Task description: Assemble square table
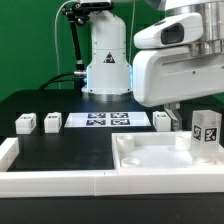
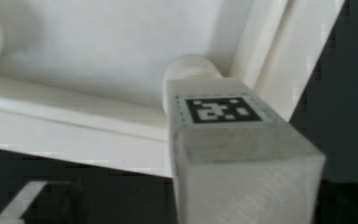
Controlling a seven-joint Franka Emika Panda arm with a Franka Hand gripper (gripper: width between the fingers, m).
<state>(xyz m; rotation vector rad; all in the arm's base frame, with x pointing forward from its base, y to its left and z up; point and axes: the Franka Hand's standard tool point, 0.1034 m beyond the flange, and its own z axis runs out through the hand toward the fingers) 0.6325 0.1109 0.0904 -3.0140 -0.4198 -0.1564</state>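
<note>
We see the large white plastic square tray-like tabletop (image 1: 150, 165) lying on the black table (image 1: 70, 145), near us and toward the exterior view's right; a white tagged block, the upright leg (image 1: 207, 131), stands at the tray's near corner on the exterior view's right. In the wrist view this upright leg (image 2: 220, 110) runs from close under the camera down to where two raised walls of the tabletop (image 2: 87, 110) meet.

The two-finger gripper (image 1: 185, 112) hangs under the big white arm, with its fingers on either side of that leg's top; its jaws stand wide and grip nothing. One finger (image 2: 25, 203) shows in the wrist view, apart from the leg's side; the other finger we cannot make out.

Three more small white tagged blocks lie loose on the far side: the leftmost leg (image 1: 25, 123) and its neighbour leg (image 1: 50, 122) on the exterior view's left of the flat white marker board (image 1: 108, 120), and a third leg (image 1: 162, 121) just right of it; long white straight bars (image 1: 50, 182) line the near edge.

The coming move turns on one relation: the upright leg's long axis is vertical, in line with the gripper's own descent, and the leg's top is already between the open fingers. We judge a squeeze across the leg would take it; whether the leg is fully seated we cannot tell.
</note>
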